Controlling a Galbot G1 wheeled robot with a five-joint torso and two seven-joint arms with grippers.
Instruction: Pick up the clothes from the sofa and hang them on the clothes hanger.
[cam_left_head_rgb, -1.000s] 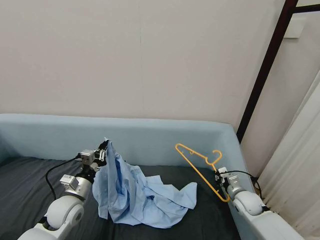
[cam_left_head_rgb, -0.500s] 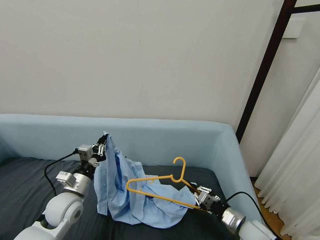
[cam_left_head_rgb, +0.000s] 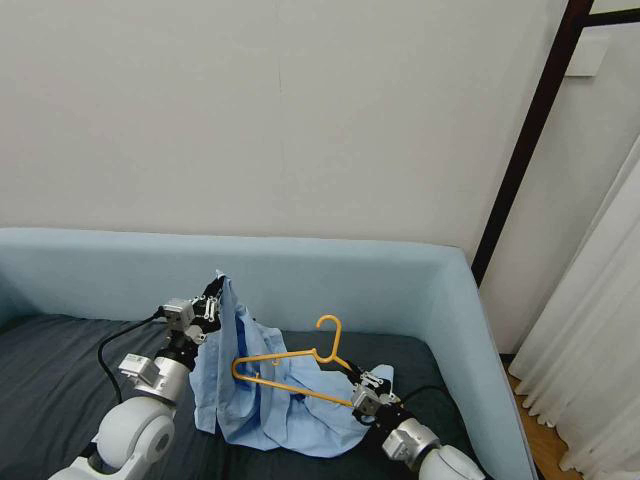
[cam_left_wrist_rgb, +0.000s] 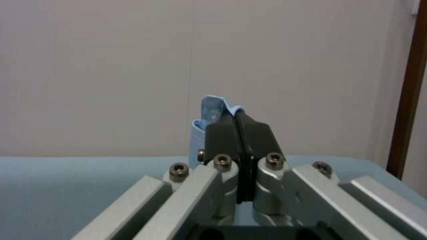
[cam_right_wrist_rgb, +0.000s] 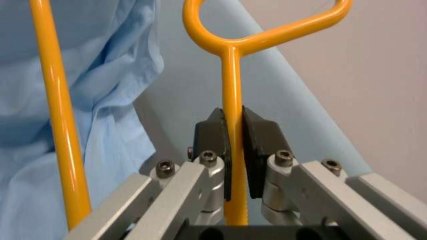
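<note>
The blue shirt (cam_left_head_rgb: 275, 390) is heaped on the sofa (cam_left_head_rgb: 90, 268) seat, one edge raised and clenched in my left tool (cam_left_head_rgb: 210, 302), while my right tool (cam_left_head_rgb: 364, 391), just beside the heap, grasps a bar of the orange hanger (cam_left_head_rgb: 288, 366), which extends over the shirt, hook up.

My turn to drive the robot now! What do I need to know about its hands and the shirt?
Left hand: shut on the top edge of the blue shirt, holding it up. The rest lies bunched on the sofa.
Right hand: shut on a bar of the orange hanger, with the hanger's far end over the shirt.
Done: shirt partly lifted, hanger in hand.
Left: get the shirt onto the hanger; it is not hung yet.
</note>
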